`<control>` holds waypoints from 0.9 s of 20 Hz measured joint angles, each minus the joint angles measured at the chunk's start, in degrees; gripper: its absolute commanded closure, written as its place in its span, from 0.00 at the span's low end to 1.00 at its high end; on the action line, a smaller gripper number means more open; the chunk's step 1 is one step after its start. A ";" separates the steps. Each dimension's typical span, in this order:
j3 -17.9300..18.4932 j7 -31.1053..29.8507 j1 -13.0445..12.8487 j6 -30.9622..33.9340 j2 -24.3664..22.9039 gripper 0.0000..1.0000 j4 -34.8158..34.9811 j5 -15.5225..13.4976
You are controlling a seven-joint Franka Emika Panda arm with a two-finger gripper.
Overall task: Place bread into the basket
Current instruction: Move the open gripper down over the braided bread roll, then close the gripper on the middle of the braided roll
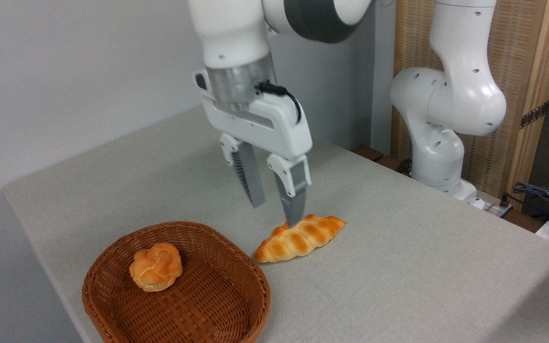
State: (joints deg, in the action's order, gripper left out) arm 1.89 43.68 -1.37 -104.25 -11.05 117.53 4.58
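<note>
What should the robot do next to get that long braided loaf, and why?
Probably ease the gripper toward the loaf's middle and lower it. The fingers are open and still well above the bread. The loaf lies on the table beside the basket, not yet grasped.

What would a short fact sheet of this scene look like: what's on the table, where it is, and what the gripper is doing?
braided loaf: lying on the table, just right of the basket, outside it
basket: at the front left, near the table edge
round bun: inside the basket
gripper: open, empty, pointing down, over the loaf's far side
table: covered in grey cloth
task status: loaf not yet grasped
</note>
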 measured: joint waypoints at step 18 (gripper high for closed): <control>-0.76 5.77 -2.52 -11.65 -1.36 0.00 15.69 -3.21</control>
State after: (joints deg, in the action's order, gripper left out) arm 1.13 49.45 -3.89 -115.89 -12.41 133.22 1.37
